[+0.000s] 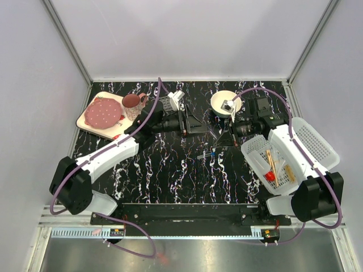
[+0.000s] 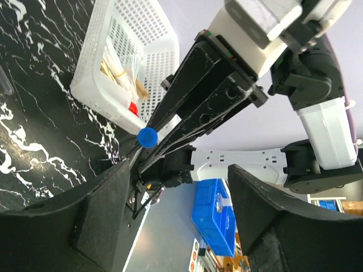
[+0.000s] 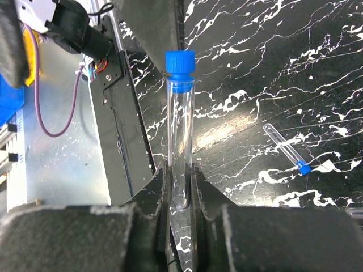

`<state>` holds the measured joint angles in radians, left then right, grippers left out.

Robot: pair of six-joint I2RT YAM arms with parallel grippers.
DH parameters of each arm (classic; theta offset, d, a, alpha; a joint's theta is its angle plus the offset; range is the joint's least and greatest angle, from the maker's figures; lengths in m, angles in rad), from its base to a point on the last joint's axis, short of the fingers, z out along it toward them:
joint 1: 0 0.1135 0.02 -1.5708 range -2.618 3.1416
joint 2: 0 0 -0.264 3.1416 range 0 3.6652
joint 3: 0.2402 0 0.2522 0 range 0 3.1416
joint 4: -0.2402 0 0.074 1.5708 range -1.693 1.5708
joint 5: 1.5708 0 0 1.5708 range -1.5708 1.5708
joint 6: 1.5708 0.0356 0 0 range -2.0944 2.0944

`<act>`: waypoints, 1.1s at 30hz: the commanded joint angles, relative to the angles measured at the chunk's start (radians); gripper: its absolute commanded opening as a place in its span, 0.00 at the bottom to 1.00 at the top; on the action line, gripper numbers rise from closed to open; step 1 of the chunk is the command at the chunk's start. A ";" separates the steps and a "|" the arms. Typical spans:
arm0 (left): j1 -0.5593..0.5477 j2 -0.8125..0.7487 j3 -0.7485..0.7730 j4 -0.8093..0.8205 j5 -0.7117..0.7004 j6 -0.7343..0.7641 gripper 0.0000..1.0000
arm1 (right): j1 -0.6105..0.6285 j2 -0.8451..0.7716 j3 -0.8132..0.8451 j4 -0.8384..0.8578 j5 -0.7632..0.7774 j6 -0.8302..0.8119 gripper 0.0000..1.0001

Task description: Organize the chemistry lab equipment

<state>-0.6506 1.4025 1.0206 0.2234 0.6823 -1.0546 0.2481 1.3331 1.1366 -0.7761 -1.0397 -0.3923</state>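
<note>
My right gripper (image 3: 180,170) is shut on the lower end of a thin clear blue-capped tube (image 3: 180,107) and holds it above the black marbled table, cap pointing away. In the top view the right gripper (image 1: 222,134) faces my left gripper (image 1: 199,128) near the table's middle. My left gripper (image 2: 180,167) is open and empty; the held tube's blue cap (image 2: 147,136) shows just ahead of it. A second blue-capped tube (image 3: 286,150) lies on the table, also seen from the top (image 1: 207,154). Tan wooden sticks (image 1: 273,163) and a small red-tipped piece (image 1: 270,176) lie in the white basket (image 1: 317,144).
A cream bowl (image 1: 218,101) stands behind the right gripper. A pink mug (image 1: 134,101) and dotted plate (image 1: 104,113) sit on a tray at the back left. A clear item (image 1: 167,102) stands at the back centre.
</note>
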 commanded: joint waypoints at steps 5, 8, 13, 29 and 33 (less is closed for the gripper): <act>-0.023 0.053 0.062 -0.021 0.072 0.011 0.64 | 0.031 -0.023 0.026 -0.066 -0.028 -0.115 0.04; -0.027 0.062 0.076 -0.033 0.051 0.018 0.63 | 0.037 -0.026 0.022 -0.071 -0.033 -0.123 0.04; -0.035 0.069 0.087 -0.030 0.008 0.015 0.58 | 0.042 -0.026 0.017 -0.071 -0.033 -0.123 0.04; -0.067 0.055 0.030 0.047 -0.079 -0.041 0.33 | 0.045 -0.023 0.011 -0.055 -0.023 -0.102 0.04; -0.069 0.055 0.021 0.057 -0.089 -0.047 0.25 | 0.043 -0.023 0.011 -0.057 -0.022 -0.100 0.04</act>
<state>-0.7101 1.4708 1.0428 0.1856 0.6193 -1.0801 0.2829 1.3296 1.1366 -0.8383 -1.0416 -0.4915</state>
